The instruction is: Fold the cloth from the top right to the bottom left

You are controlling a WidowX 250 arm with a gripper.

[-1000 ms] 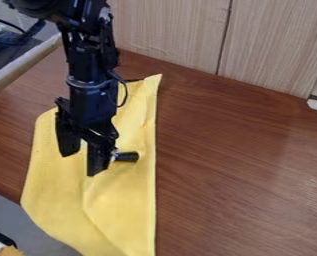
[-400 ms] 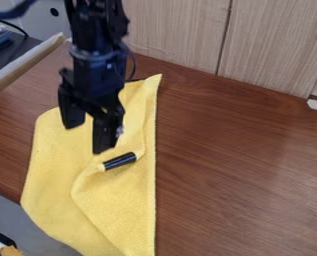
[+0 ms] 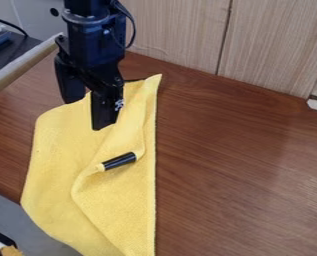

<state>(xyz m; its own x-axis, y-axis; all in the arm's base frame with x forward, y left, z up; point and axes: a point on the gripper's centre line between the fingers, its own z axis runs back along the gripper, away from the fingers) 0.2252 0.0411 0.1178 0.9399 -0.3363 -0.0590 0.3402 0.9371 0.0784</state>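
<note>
At the near edge, the yellow cloth point(image 3: 117, 210) runs out past the bottom of the view, so its lowest part is cut off. In the bottom left corner sits a cluster of dark, white and tan things point(image 3: 8, 250), too cropped to name, with a grey surface point(image 3: 7, 210) around it. The cloth lies on the brown wooden table point(image 3: 241, 165), on the left half of the view, its right edge nearly straight and its left side rounded. A folded flap lies over its lower middle; what is under the flap is hidden. At the top of that flap a short black cylinder point(image 3: 119, 160) lies at a slant, its lower left end meeting a yellow tip that I cannot tell from cloth.

Farther back, the black gripper point(image 3: 88, 114) hangs over the cloth's upper left part, its two fingers well apart, yellow showing between them, nothing held. Whether the fingertips touch the cloth I cannot tell. The gripper and arm hide some of the cloth's back edge; its far right corner comes to a point beside them. At the left a pale wooden rail point(image 3: 20, 65) is cut off by the edge. Beyond the table stand light wood panels point(image 3: 174, 30).
</note>
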